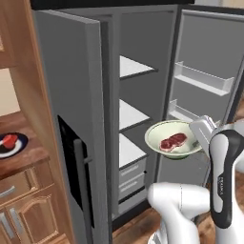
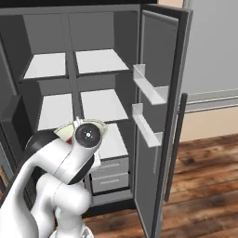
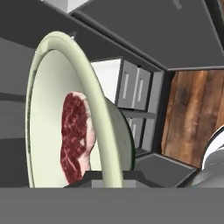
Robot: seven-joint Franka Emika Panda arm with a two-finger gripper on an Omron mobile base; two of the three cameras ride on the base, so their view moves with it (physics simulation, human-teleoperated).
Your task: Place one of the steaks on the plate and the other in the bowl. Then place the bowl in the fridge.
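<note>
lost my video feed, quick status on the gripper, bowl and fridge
Gripper shut on bowl rim, steak inside. Bowl held in front of open fridge, level with lower shelf. Nothing in the way.

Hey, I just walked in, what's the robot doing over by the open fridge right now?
The robot arm is holding the pale bowl by its rim in its shut gripper, in front of the open fridge. One steak lies in the bowl. The bowl is in the air level with the lower white shelves, not yet set down. The other steak is already on the dark plate on the wooden counter to the left.
</note>
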